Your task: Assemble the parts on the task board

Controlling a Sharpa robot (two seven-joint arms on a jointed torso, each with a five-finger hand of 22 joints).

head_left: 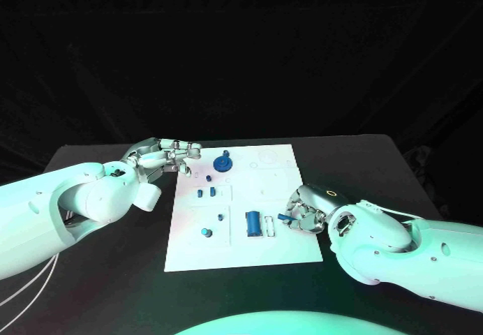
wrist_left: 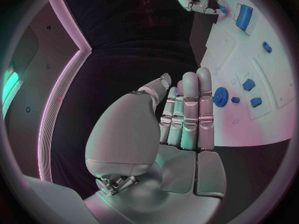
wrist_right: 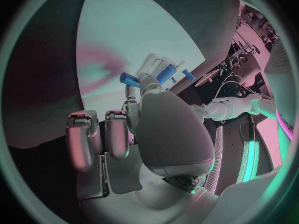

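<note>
While right hand (head_left: 307,209) pinches a small blue part (head_left: 285,218) at the task board (head_left: 292,244) edge, left hand (head_left: 166,157) empty (fingers straight, near the blue gear (head_left: 223,164)).

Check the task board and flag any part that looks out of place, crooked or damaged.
Nothing stands out. The blue parts on the task board lie in their places, the gear and the cylinder among them. The right hand pinches a small blue part at the board's edge.
</note>
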